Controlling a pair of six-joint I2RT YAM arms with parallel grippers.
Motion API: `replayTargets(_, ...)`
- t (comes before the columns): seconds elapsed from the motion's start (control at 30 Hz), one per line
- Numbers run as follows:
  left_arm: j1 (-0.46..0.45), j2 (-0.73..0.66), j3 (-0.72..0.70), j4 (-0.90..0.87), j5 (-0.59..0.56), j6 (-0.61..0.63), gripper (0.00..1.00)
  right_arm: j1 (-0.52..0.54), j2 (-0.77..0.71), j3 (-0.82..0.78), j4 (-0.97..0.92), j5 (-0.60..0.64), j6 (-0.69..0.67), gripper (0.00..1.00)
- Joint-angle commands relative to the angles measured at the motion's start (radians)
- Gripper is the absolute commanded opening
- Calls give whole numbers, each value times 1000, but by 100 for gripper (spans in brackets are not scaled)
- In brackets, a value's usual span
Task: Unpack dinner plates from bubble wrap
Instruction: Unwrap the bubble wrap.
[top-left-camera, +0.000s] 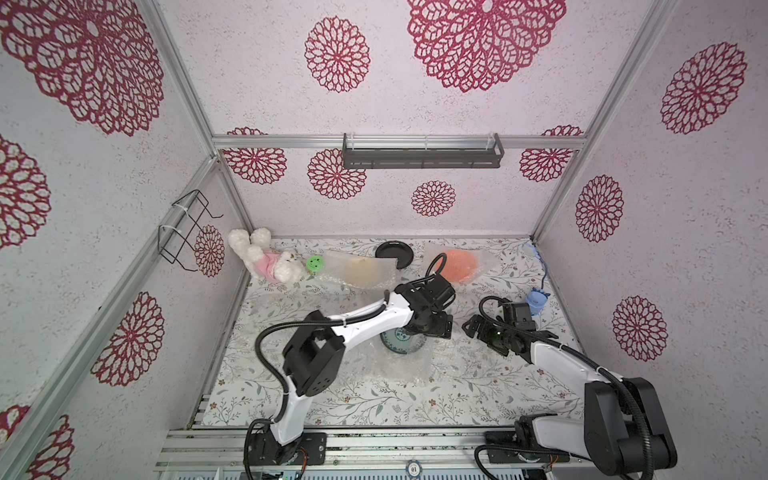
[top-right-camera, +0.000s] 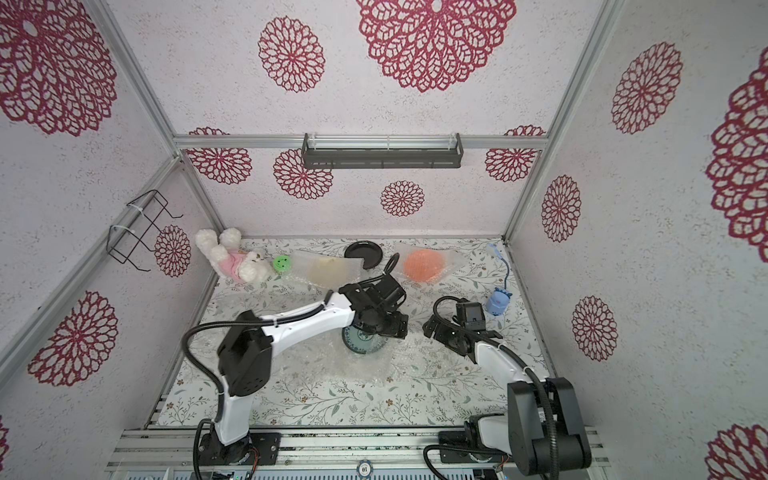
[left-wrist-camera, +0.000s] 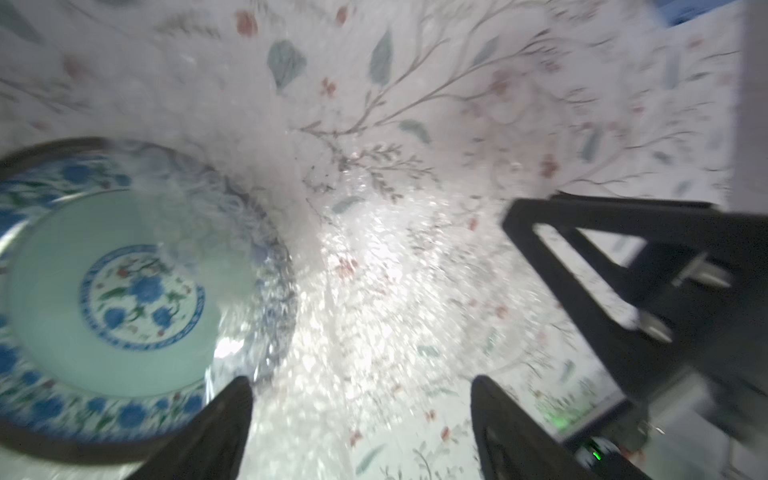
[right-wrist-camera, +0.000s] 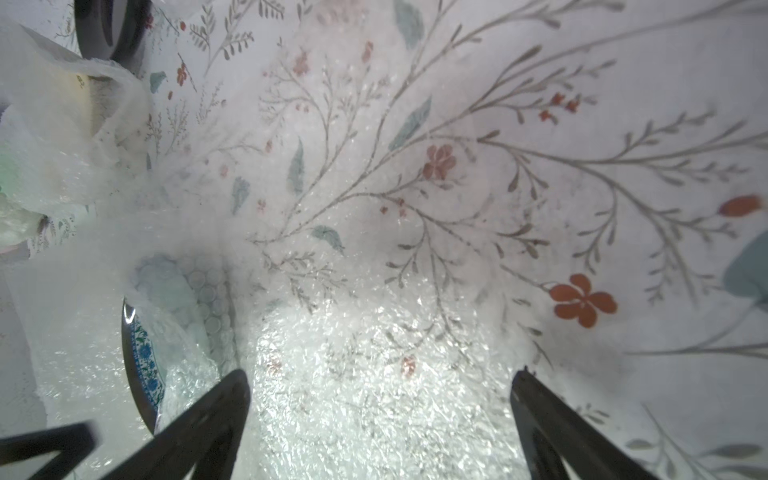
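Far centre, black plate (top-left-camera: 392, 250) lies bare. Blue-green plate (top-left-camera: 400, 344), mid bench (top-left-camera: 332, 399), is half uncovered; bubble wrap (top-left-camera: 399, 368) overlaps one edge. Cream plate (top-left-camera: 363, 270) and orange plate (top-left-camera: 459, 263), far, both wrapped. Left gripper (left-wrist-camera: 361, 386) and right gripper (right-wrist-camera: 382, 378): jaws apart, holding nothing.

Pale walls (top-left-camera: 257, 83) are showing red flower medallions, a dark shelf (top-left-camera: 422, 160) is hanging at the back, a wire rack (top-left-camera: 187, 232) at the side, and leafy print is covering the tabletop (top-left-camera: 374, 399).
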Motion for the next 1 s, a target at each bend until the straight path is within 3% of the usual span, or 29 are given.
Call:
replayTargets(0.0,55,-215,-130,137,55,-22,90,31,-58,72,-60,55,-65,98)
replayTargets(0.2,239,-582,-569,223,56,-129,95,297,-34,189,-165,207,-85,97)
replayTargets(0.4,478,-827,-895,206,99,-186,97,574,133,315,-194,350,-46,99)
replayTargets(0.67,686,-807,-1042,249,181,-169,95,714,386,470,-251,457,-41,99)
replayTargets(0.87,735,-713,-1052,309,218,-145,88,733,488,487,-257,488,-26,96)
replayTargets(0.97,736,-682,-1048,331,213,-136,84,736,507,487,-257,501,-17,90)
